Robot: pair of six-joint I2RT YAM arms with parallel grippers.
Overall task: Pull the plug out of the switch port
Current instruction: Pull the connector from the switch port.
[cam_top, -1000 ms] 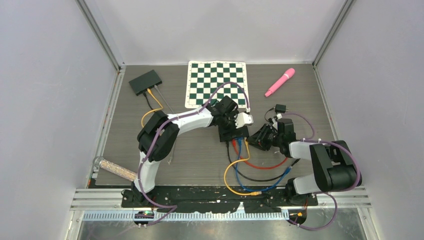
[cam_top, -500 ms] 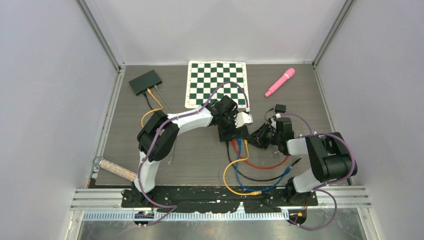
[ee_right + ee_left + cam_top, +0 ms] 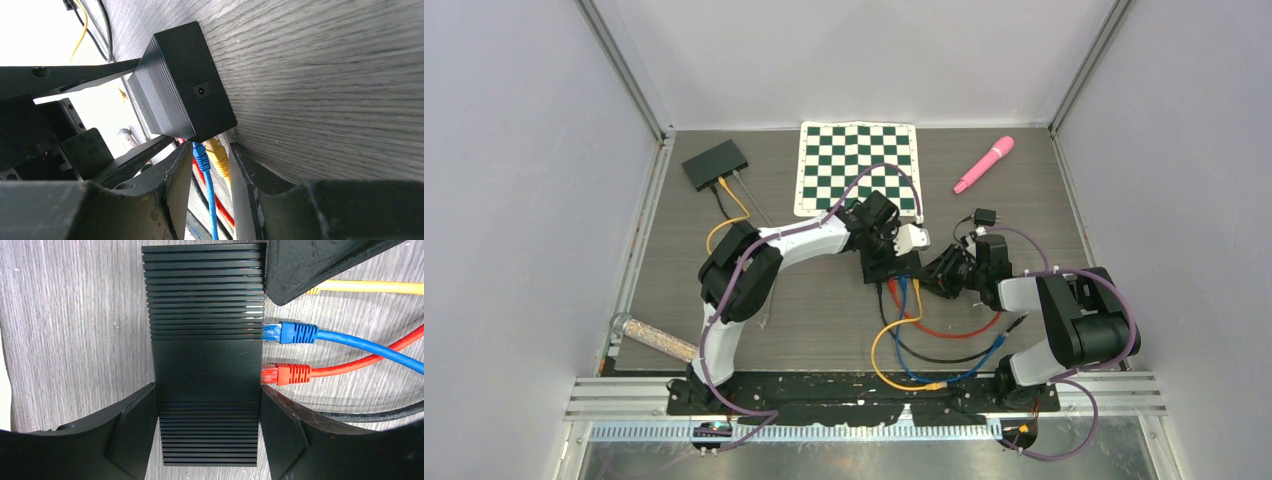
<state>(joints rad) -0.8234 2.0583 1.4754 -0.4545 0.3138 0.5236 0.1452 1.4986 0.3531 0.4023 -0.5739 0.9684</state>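
Pale walls close three sides of the grey table (image 3: 819,325). The switch (image 3: 891,266) lies flat near its middle, a little toward the right edge. The left gripper (image 3: 208,405) is clamped on its two long sides and holds it down.

The ports are on the face turned to the near edge, so each plug has its long axis pointing from the switch toward that edge. The blue plug (image 3: 290,333) and the red plug (image 3: 287,373) sit side by side in their ports. The yellow plug (image 3: 218,150) is in the next port, on the side of the right edge.

The right gripper (image 3: 211,170) comes in low from the right edge and is the arm nearer to the plugs. Its jaws stand partly apart, with the yellow and blue plugs showing in the gap. Whether they press on either one I cannot tell.

I think the yellow plug is the target. The pull must then go straight along its axis, toward the near edge.

A clear tube (image 3: 652,340) with grainy filling lies by the near left corner.
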